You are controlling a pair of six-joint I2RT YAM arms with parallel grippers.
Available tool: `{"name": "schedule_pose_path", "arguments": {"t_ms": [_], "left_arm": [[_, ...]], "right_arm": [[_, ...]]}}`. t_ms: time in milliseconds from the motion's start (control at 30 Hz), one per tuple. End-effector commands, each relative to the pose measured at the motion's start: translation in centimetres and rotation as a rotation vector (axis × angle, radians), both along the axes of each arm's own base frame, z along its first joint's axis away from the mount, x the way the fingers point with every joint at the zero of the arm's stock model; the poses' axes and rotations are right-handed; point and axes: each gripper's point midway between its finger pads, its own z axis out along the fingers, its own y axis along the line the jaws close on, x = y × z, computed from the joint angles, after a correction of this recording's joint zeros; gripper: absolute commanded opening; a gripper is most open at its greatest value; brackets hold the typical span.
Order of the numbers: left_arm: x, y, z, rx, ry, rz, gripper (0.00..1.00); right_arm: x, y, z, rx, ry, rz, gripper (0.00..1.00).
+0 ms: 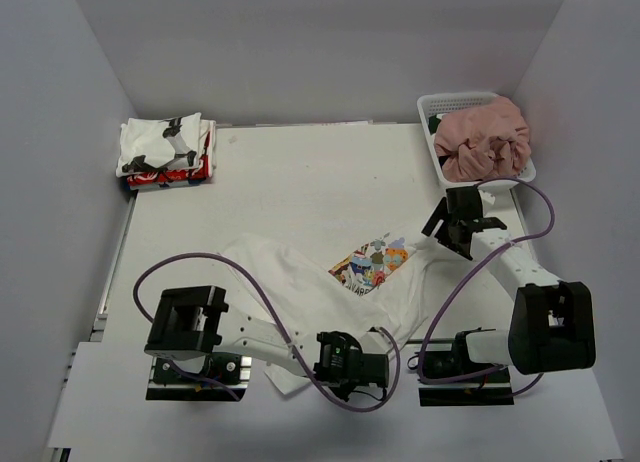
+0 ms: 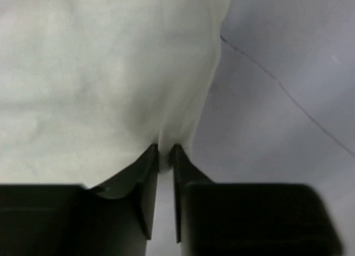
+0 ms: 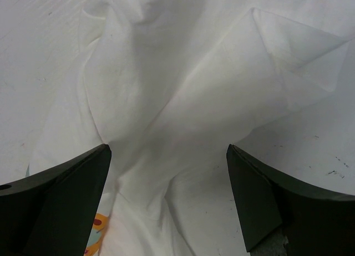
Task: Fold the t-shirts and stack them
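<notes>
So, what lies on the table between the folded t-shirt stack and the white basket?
Nothing: between the folded stack and the basket the table is bare, as the top external view shows.

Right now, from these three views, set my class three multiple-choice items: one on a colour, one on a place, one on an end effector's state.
1. What tops the stack?
A. a plain green shirt
B. a white shirt with black patches
C. a blue shirt

2. Where is the pink shirt?
A. in the basket
B. on the stack
C. beside the stack

3. How is the left end effector?
A. wide open
B. shut on the white shirt
C. gripping the basket

Answers:
1. B: black patches on white show on top in the top view.
2. A: pink cloth fills the basket at the far right.
3. B: the left wrist view shows a white fold pinched between the closed jaws.
</notes>
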Motion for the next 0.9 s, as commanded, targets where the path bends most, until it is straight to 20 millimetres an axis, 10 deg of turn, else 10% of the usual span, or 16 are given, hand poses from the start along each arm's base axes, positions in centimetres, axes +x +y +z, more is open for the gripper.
{"name": "schedule_pose_path", "arguments": {"t_ms": [0,67,300,600,867], "left_arm": [[0.5,-0.6,0.6,-0.013,-0.049,0.026,0.21],[0.6,-1.1,1.3,-0.025,-0.067,0.054,0.00],[7.3,2.5,8.0,-0.031,-0.338,0.347,0.00],[17.9,9.4,24.6,-0.514,-0.653,0.762,0.00],[21.8,10.7,27.2,-0.582,-0.788,0.813,0.00]], "right_arm": [[0.5,0.0,-0.2,0.011,-0.007,-0.002,0.90],[0.4,-0.4,-0.2,0.009,-0.007,-0.018,0.90],[-0.3,-1.6,0.0,-0.010,-0.014,-0.056,0.90],[0.8,-0.5,-0.6,0.041,-0.045,0.012,0.89],[1.8,-0.6,-1.0,0.047,-0.068,-0.018,0.86]]}}
